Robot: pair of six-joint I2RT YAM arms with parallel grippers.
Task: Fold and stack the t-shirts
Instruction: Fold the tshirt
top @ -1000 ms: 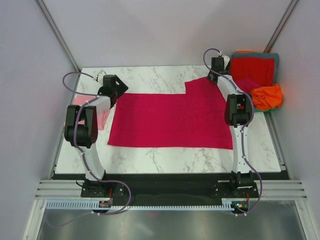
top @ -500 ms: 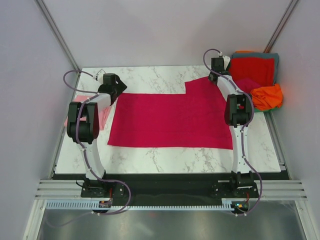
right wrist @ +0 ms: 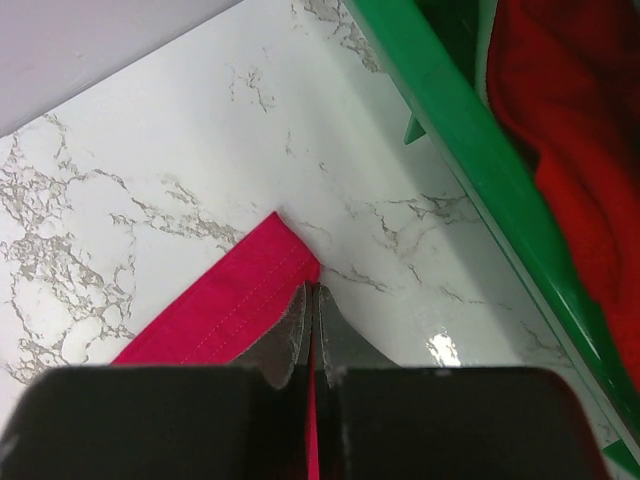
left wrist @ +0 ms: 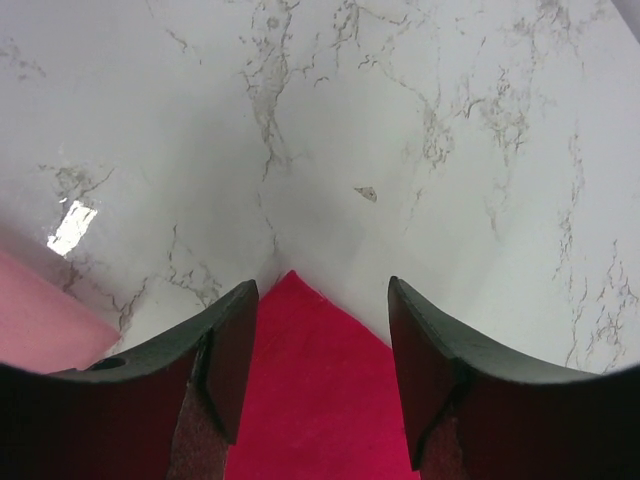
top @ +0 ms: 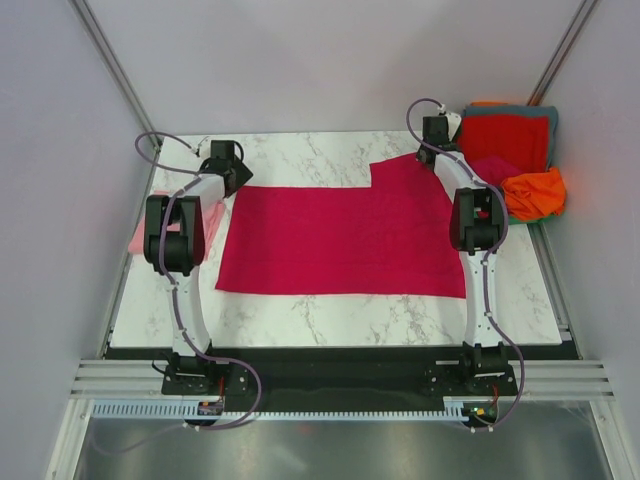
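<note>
A deep magenta-crimson t-shirt [top: 340, 238] lies spread flat on the marble table. My left gripper [top: 236, 178] is open at its far left corner; in the left wrist view that corner [left wrist: 300, 330] lies between the two fingers [left wrist: 225, 350]. My right gripper [top: 437, 150] is shut on the shirt's far right sleeve hem [right wrist: 235, 295], a thin strip of cloth pinched between the pads. A light pink folded shirt [top: 140, 235] lies at the table's left edge, partly hidden by my left arm.
A green bin [right wrist: 470, 150] at the back right holds red [top: 505, 140], grey and orange [top: 535, 192] shirts. The bin's edge is close beside my right gripper. Walls stand close on the left, back and right.
My left gripper has moved down a little at the crimson shirt's far left corner. The right arm has not moved.
</note>
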